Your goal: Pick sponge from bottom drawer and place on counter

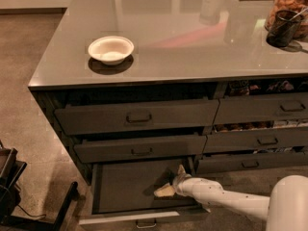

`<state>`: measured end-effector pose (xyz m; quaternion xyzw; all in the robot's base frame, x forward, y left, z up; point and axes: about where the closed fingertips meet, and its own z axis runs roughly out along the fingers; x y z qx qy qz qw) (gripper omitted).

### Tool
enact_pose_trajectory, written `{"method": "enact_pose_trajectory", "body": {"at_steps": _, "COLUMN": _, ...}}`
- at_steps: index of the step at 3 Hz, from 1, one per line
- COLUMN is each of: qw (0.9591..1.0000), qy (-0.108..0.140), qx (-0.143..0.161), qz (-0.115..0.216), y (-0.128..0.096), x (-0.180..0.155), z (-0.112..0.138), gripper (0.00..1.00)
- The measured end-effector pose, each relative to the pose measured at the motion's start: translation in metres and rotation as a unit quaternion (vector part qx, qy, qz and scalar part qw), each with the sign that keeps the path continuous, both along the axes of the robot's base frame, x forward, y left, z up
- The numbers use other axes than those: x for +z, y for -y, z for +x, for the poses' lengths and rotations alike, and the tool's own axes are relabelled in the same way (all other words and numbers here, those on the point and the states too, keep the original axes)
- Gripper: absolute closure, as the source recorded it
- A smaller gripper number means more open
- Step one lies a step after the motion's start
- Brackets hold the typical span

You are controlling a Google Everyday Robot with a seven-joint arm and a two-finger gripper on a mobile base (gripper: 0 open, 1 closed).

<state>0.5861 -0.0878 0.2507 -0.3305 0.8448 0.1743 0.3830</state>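
Note:
The bottom drawer (122,186) of the left column is pulled out, showing its dark interior. My gripper (171,181) reaches into its right half from the right, low over the drawer floor. Its fingers are spread: one tan fingertip (162,191) points left and the other (181,170) points up toward the drawer's back. I cannot make out the sponge; it is hidden by the gripper or lost against the dark floor. The glossy grey counter (192,42) lies above the drawers.
A white bowl (111,49) sits on the counter's left front. A dark cup (283,29) and a jar stand at the back right. The two drawers (137,117) above are slightly open, as are the right-hand column's. A dark stand (12,182) is on the floor at left.

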Motion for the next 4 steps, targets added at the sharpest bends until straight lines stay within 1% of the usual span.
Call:
{"method": "enact_pose_trajectory", "body": {"at_steps": 1, "qw": 0.9999, "qy": -0.015, "qx": -0.002, "qz": -0.004, "y": 0.004, "x": -0.017, "z": 0.009, "gripper": 0.0}}
{"method": "enact_pose_trajectory", "body": {"at_steps": 2, "qw": 0.9995, "qy": -0.019, "qx": 0.007, "qz": -0.022, "y": 0.005, "x": -0.036, "z": 0.018, "gripper": 0.0}}
{"method": "enact_pose_trajectory", "body": {"at_steps": 3, "qw": 0.9975, "qy": -0.013, "qx": 0.033, "qz": -0.062, "y": 0.003, "x": -0.052, "z": 0.026, "gripper": 0.0}}
{"method": "enact_pose_trajectory", "body": {"at_steps": 4, "qw": 0.9907, "qy": -0.005, "qx": 0.066, "qz": -0.119, "y": 0.009, "x": -0.069, "z": 0.035, "gripper": 0.0}}
